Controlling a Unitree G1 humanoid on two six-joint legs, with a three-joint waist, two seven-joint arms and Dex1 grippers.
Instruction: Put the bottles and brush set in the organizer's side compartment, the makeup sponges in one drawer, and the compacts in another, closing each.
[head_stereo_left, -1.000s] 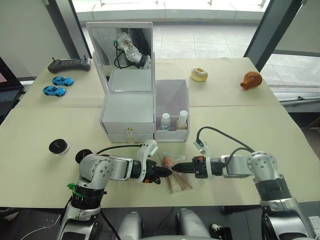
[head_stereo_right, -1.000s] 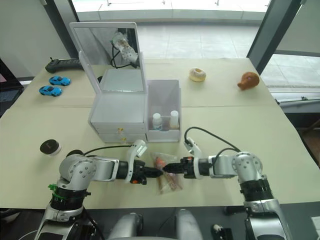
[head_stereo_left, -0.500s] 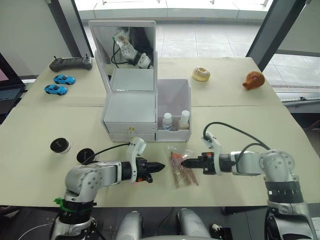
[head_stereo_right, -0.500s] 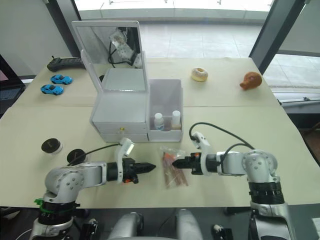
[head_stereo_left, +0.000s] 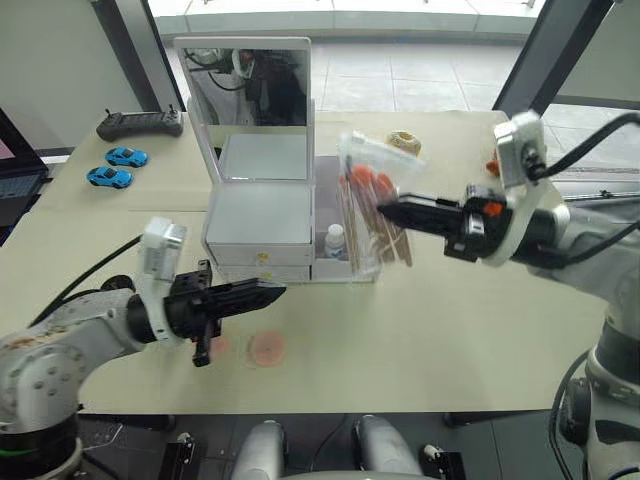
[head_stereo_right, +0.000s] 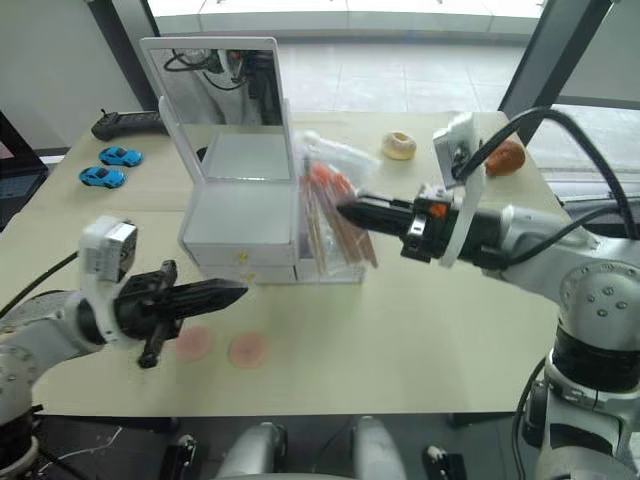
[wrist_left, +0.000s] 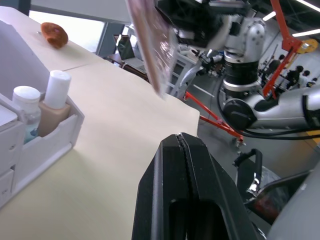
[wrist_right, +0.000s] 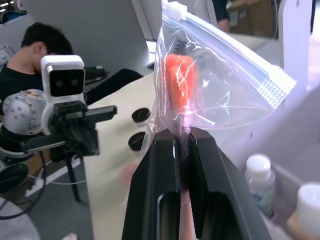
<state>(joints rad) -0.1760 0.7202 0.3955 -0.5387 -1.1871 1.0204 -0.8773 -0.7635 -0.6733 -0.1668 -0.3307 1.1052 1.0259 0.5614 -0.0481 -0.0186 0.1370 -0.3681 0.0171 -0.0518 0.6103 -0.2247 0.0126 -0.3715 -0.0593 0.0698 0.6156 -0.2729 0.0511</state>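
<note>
My right gripper (head_stereo_left: 388, 208) is shut on the brush set (head_stereo_left: 368, 200), a clear pouch that hangs tilted in the air over the organizer's (head_stereo_left: 258, 215) side compartment (head_stereo_left: 345, 268). The bottles (wrist_left: 26, 99) (wrist_left: 56, 92) stand inside that bin. Both front drawers (head_stereo_left: 258, 264) look closed. Two pink makeup sponges (head_stereo_right: 246, 350) (head_stereo_right: 193, 342) lie flat on the table in front of the organizer. My left gripper (head_stereo_right: 236, 291) hovers shut and empty just above and left of them. The black-topped compacts (wrist_right: 141, 115) (wrist_right: 135, 141) sit on the table beyond my left arm.
A doughnut (head_stereo_left: 404, 142) and a brown toy (head_stereo_right: 507, 155) lie at the table's far right. Two blue toy cars (head_stereo_left: 124, 157) (head_stereo_left: 107, 177) and a black controller (head_stereo_left: 140, 124) are at the far left. A person (wrist_right: 31, 47) sits beyond the table.
My right gripper has lifted the pouch off the table and up over the side bin. My left gripper pulled back to the left. The sponges now show on the table.
</note>
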